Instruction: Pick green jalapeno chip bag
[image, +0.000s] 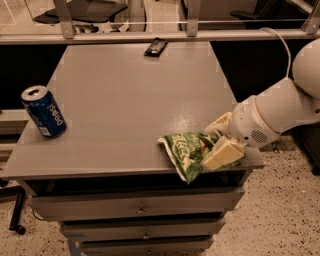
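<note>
The green jalapeno chip bag (184, 152) lies crumpled at the table's front right edge, its lower corner hanging over the edge. My gripper (211, 145) reaches in from the right, level with the bag. Its cream fingers stand apart on either side of the bag's right end, one finger (223, 153) in front and one behind. The jaws are open around the bag and its right end is partly hidden by them. The bag rests on the table.
A blue soda can (44, 111) stands at the table's left edge. A small dark flat wrapper (156, 46) lies at the back middle. The grey table (130, 100) sits on a drawer unit (135, 210). A rail and chairs stand behind.
</note>
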